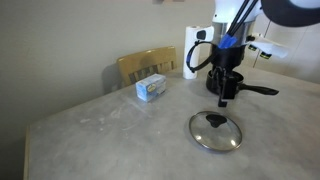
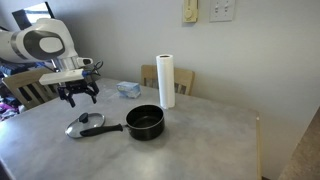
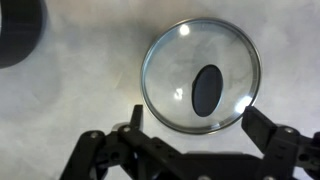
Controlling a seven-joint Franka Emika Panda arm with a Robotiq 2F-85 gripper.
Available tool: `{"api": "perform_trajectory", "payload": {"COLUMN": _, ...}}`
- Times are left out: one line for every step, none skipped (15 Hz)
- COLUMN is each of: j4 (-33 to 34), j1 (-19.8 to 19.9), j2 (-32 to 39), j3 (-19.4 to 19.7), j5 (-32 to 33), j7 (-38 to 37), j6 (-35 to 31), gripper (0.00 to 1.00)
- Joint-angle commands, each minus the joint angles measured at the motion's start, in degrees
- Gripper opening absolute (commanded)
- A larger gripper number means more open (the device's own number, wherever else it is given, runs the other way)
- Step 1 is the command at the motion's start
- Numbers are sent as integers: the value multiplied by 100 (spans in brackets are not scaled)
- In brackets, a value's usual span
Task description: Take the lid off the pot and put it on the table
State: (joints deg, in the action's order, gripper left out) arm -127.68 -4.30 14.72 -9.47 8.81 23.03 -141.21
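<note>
The glass lid (image 1: 216, 131) with its black knob lies flat on the grey marbled table (image 1: 110, 130), apart from the pot. It also shows in the other exterior view (image 2: 84, 126) and fills the wrist view (image 3: 200, 75). The black pot (image 2: 145, 122) stands uncovered beside it, its long handle pointing toward the lid; in an exterior view the pot (image 1: 228, 82) is partly behind the gripper. My gripper (image 1: 223, 98) hangs open and empty above the lid; it also shows in the other exterior view (image 2: 79, 97). In the wrist view the fingers (image 3: 200, 125) straddle the lid's near rim.
A white paper-towel roll (image 2: 166, 80) stands behind the pot. A blue-and-white box (image 1: 151, 88) lies near the table's far edge by a wooden chair (image 1: 146, 65). The pot's rim shows at the wrist view's top left corner (image 3: 20, 35).
</note>
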Motion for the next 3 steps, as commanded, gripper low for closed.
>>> {"api": "perform_trajectory", "payload": {"j4": 10, "j1": -31, "j2": -136, "j3": 34, "j5": 14, "j7": 10, "j6": 154, "gripper": 100}}
{"api": "perform_trajectory", "payload": {"j4": 7, "j1": -36, "j2": -237, "j3": 43, "j5": 23, "j7": 10, "j6": 240, "gripper": 100}}
{"api": "perform_trajectory", "payload": {"j4": 3, "j1": -38, "j2": -280, "j3": 46, "j5": 25, "j7": 10, "j6": 263, "gripper": 100}}
